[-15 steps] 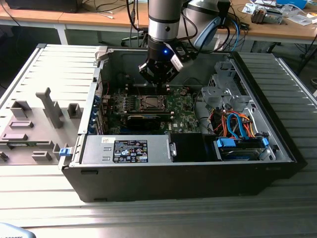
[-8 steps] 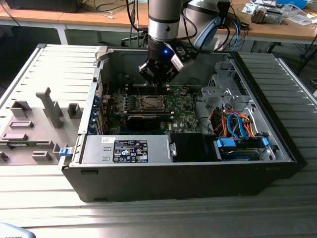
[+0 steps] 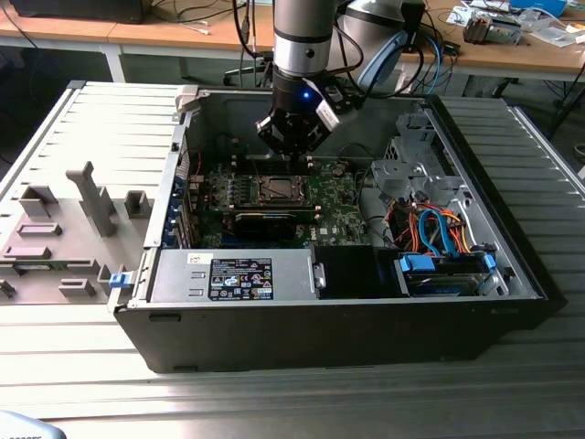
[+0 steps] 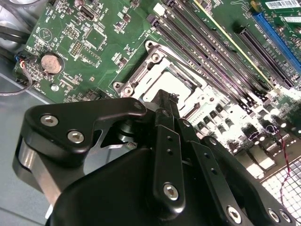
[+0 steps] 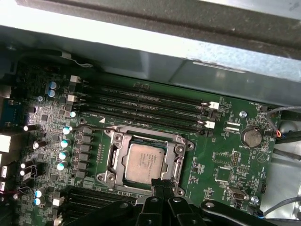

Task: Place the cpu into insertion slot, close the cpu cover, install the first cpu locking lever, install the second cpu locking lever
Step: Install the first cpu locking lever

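First wrist view: slots [image 5: 146, 107] beside cpu [image 5: 146, 162]

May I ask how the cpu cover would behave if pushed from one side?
The cpu cover looks like thin sheet metal, so probably stiff but bendable at its edges. It lies flat, framing the cpu, so a sideways push would likely catch on the cpu's edge rather than slide it.

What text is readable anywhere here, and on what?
Nothing legible.
Black label on the grey metal box: print too small.
cpu top: faint marking lines, unreadable.
Motherboard silkscreen: too small.
White sticker beside the blue slot: too small.
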You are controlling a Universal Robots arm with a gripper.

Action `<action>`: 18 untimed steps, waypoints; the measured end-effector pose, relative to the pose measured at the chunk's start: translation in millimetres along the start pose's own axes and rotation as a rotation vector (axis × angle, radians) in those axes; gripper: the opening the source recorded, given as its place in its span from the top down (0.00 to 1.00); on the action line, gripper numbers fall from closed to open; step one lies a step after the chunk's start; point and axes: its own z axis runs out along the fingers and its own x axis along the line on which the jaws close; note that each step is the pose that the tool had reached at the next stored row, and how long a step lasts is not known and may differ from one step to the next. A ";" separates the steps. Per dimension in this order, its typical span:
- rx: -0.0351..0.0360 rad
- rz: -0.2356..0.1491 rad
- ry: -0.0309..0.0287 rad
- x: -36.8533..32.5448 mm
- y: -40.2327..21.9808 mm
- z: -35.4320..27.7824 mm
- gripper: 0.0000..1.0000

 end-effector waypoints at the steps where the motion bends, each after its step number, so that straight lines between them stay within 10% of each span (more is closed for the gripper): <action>1: 0.0000 -0.001 -0.0001 0.0 0.0 0.0 0.89; 18: 0.0001 -0.025 -0.0015 0.0 0.0 0.0 0.89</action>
